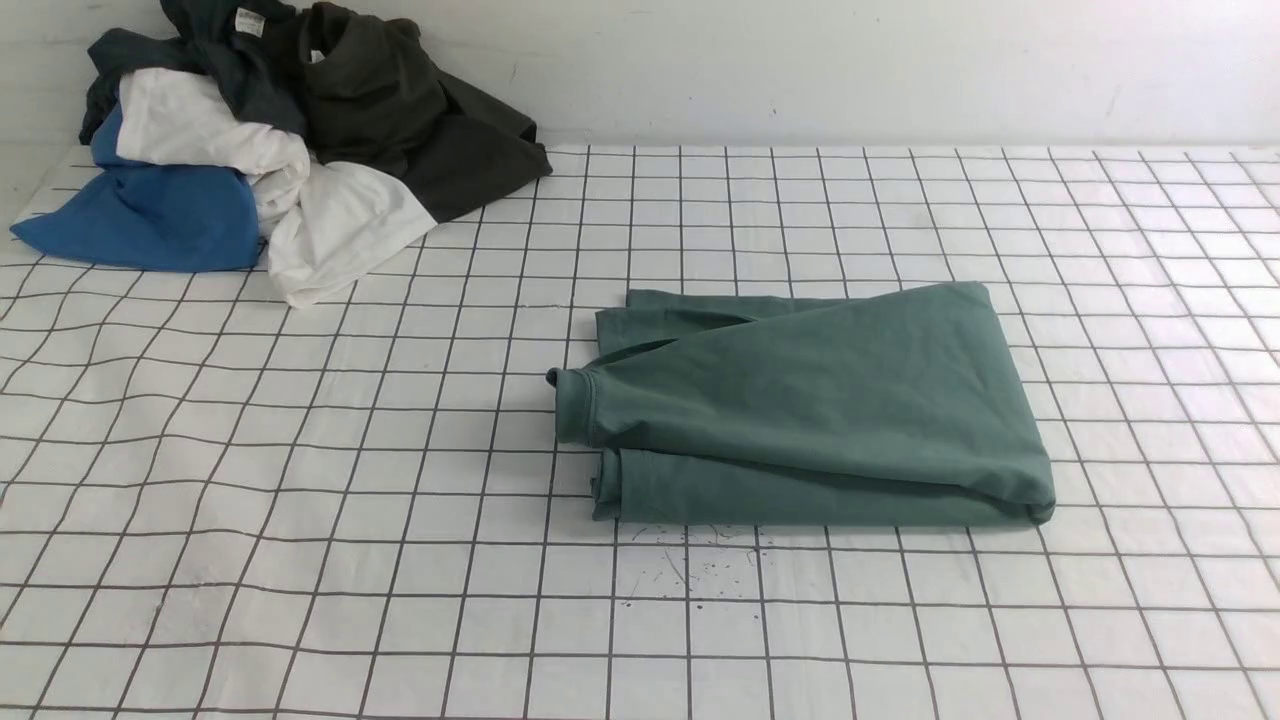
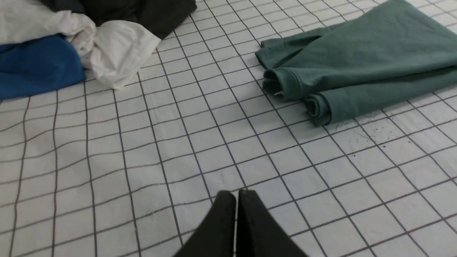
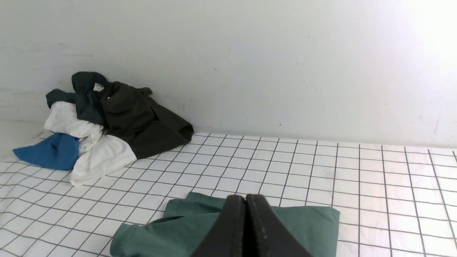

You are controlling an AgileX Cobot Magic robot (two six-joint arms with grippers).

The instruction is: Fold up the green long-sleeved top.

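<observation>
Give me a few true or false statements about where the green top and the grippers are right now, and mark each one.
1. The green long-sleeved top lies folded into a compact bundle on the checked cloth. True.
2. The left gripper is clamped on the top. False: it is shut on nothing, over bare cloth, apart from the top.
3. The right gripper is shut. True.
4. The top lies in the pile of clothes. False: it lies apart from the pile, which sits by the wall.
5. A cuffed sleeve end shows at the bundle's edge. True.

The white grid-lined counter [image 1: 300, 500] carries the folded green long-sleeved top [image 1: 810, 410] at centre-right and a heap of clothes [image 1: 270, 140] at upper left.
</observation>
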